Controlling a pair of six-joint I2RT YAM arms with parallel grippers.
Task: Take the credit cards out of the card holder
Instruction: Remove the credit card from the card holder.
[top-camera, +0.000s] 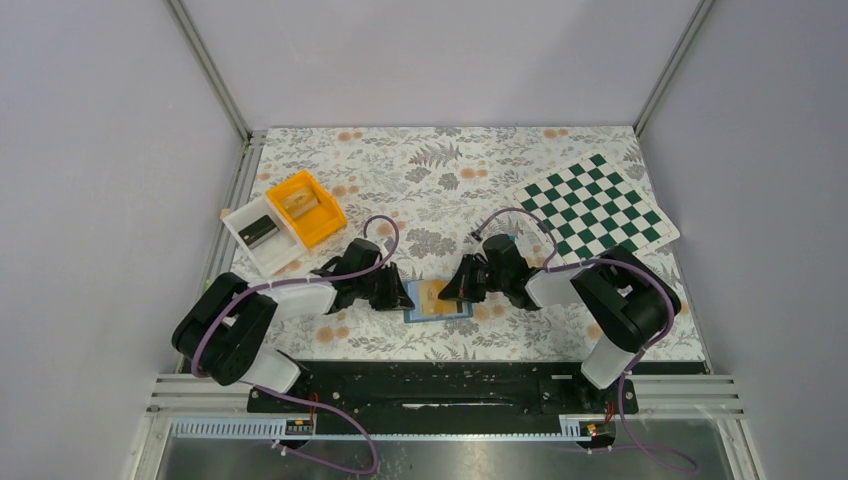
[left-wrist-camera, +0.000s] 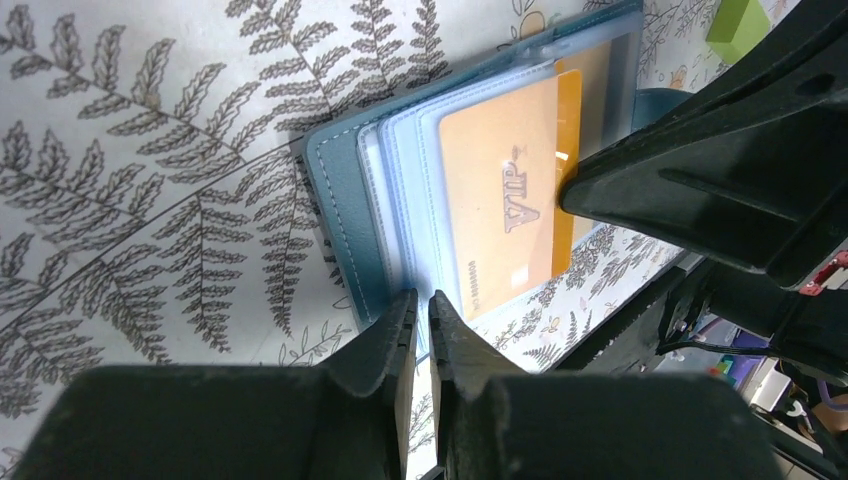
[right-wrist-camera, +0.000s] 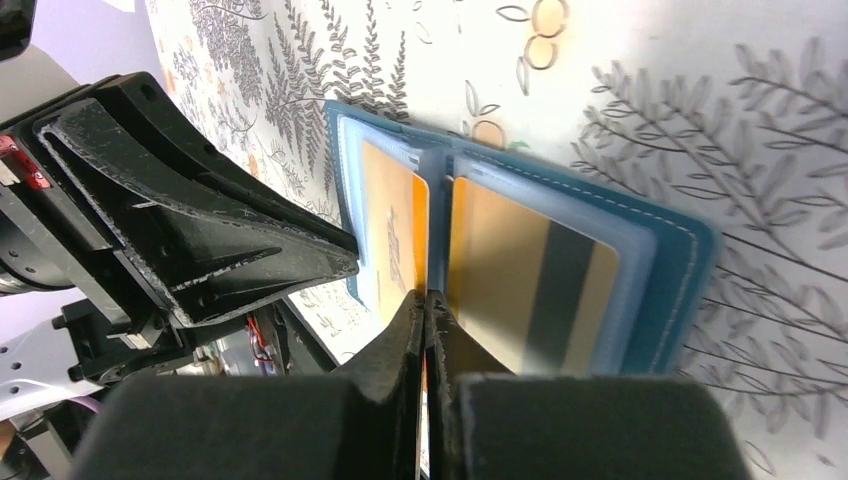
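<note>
- Top external view: flat blue-teal bifold card holder (top-camera: 440, 316), lying open on the floral-print tablecloth (top-camera: 440, 180) and set between the two grippers.
- Contents: one orange-tan VIP credit card (left-wrist-camera: 495, 190) in a clear plastic sleeve (left-wrist-camera: 400, 180) on the holder's left leaf. A gold card with a dark magnetic stripe (right-wrist-camera: 530, 285) sits in the right leaf, just beside the centre fold.
- Left gripper (top-camera: 402, 292): at the holder's left outer edge, jaws drawn to a narrow slit. Whether a sleeve edge lies in the slit cannot be told.
- Right gripper (top-camera: 452, 288): over the holder's centre fold, jaws pressed together. A thin orange sliver shows between them, so it appears to nip the inner edge of the orange-tan VIP credit card.
- Handling, cards: judged light, thin, stiff and glossy, so they are likely to slip in a shallow pinch. Take hold on the exposed long edge by the fold and draw flat, along the sleeve.
- Handling, holder: judged soft and light, with limp sleeves. It is likely to drag along with the card unless its outer edge is pinned.
- Elsewhere: orange plastic bin (top-camera: 322, 218) and white bin (top-camera: 283, 262), both well apart from the holder, beyond its left side.
</note>
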